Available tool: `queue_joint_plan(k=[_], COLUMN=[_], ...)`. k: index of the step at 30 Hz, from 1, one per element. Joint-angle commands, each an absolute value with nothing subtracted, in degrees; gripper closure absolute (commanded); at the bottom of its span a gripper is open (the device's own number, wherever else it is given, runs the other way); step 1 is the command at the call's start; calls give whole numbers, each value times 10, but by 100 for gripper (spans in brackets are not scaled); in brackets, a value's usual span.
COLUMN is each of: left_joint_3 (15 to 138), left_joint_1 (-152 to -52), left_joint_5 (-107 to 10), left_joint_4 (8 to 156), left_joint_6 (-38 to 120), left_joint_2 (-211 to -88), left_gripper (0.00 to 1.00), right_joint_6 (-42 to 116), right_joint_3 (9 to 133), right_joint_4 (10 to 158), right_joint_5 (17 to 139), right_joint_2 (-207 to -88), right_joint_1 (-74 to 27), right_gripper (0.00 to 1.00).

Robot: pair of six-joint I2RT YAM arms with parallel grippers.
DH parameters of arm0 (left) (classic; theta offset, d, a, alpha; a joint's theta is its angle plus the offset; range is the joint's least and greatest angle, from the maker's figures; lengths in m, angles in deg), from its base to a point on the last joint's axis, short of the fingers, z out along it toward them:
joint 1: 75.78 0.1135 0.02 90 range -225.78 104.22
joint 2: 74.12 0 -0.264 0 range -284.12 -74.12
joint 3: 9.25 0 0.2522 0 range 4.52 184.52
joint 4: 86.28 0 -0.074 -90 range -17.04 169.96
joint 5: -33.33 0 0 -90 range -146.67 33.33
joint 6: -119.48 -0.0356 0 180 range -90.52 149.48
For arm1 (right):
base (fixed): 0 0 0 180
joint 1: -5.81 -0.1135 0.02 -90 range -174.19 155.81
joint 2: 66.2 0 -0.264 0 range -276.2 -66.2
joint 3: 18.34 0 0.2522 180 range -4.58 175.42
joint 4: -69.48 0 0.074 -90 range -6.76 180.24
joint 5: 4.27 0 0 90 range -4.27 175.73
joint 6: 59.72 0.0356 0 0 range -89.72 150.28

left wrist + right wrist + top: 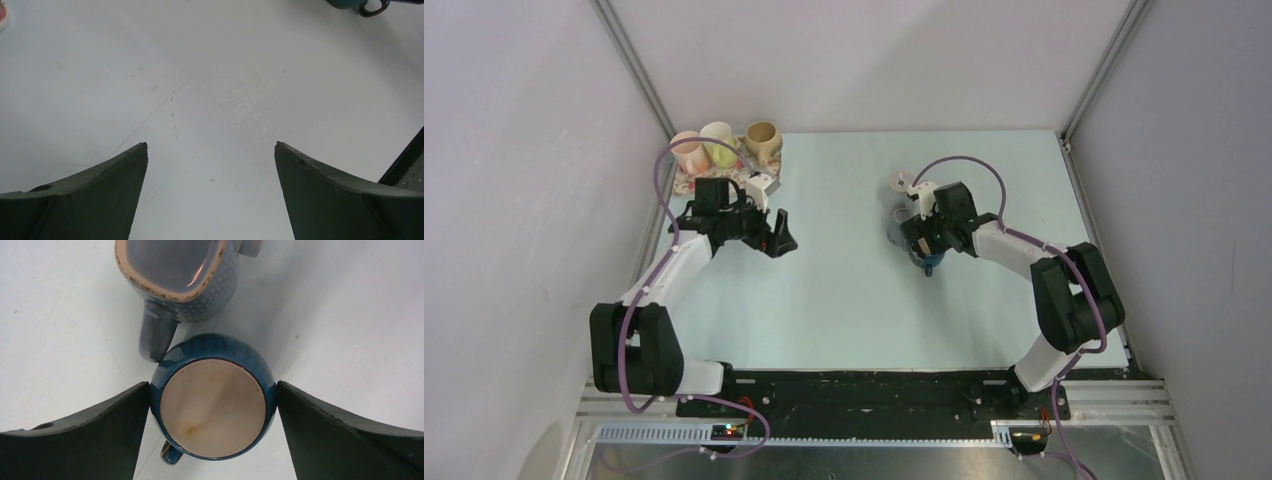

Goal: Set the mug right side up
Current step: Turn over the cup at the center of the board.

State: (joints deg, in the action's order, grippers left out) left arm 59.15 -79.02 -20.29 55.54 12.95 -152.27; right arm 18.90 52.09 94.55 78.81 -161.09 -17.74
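The right pincer point(212, 383) stands wide apart over the table point(60, 315), with the mug point(212, 412) between its two fingers point(100, 435). The mug is upside down: its bare, unglazed base faces up toward the wrist camera, ringed by dark blue glaze. It fills the gap from one finger to the other. The fingers lie right against its sides, but the views do not show whether they press on it. The mug's handle pokes out on the side nearest the wrist, slightly toward the left finger. Just past the fingertips sits a grey mug point(200, 295) with a dotted wall, its base toward the camera. Its handle reaches back to the blue mug's edge, touching it or very nearly so. The left pincer point(211, 145) also stands wide apart, holding nothing, with only bare, lightly scratched table between and ahead of its fingers. In the top view, three cups point(718, 142) stand in a group just behind that pincer, at the table's far corner.
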Motion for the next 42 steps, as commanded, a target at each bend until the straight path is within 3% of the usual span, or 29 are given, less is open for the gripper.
queue_joint_plan(k=[1, 10, 14, 16, 20, 22, 24, 27, 42], left_joint_3=[593, 592, 592, 592, 592, 592, 592, 593, 595], left_joint_1=[-791, -790, -791, -791, -791, -791, -790, -790, -790], left_joint_5=[-197, -201, -201, -201, -201, -200, -201, -198, -199], left_joint_4=[574, 574, 574, 574, 574, 574, 574, 574, 573], left_joint_6=[130, 131, 131, 131, 131, 131, 131, 132, 134], left_joint_2=[-1517, -1513, -1512, -1514, -1517, -1517, -1518, -1519, -1517], left_gripper=[0, 0, 0, 0, 0, 0, 0, 0, 2], right_joint_6=[182, 170, 162, 161, 162, 163, 162, 159, 160], right_joint_3=[548, 549, 554, 558, 561, 562, 563, 564, 565], right_joint_4=[984, 997, 1008, 1012, 1014, 1013, 1013, 1013, 981], right_joint_5=[797, 786, 777, 770, 762, 761, 756, 745, 698], right_joint_2=[-1628, -1630, -1627, -1622, -1606, -1596, -1579, -1556, -1413], right_joint_1=[-178, -175, -175, -174, -175, -175, -175, -176, -176], right_gripper=[1, 6, 16, 29, 74, 89, 96, 100, 100])
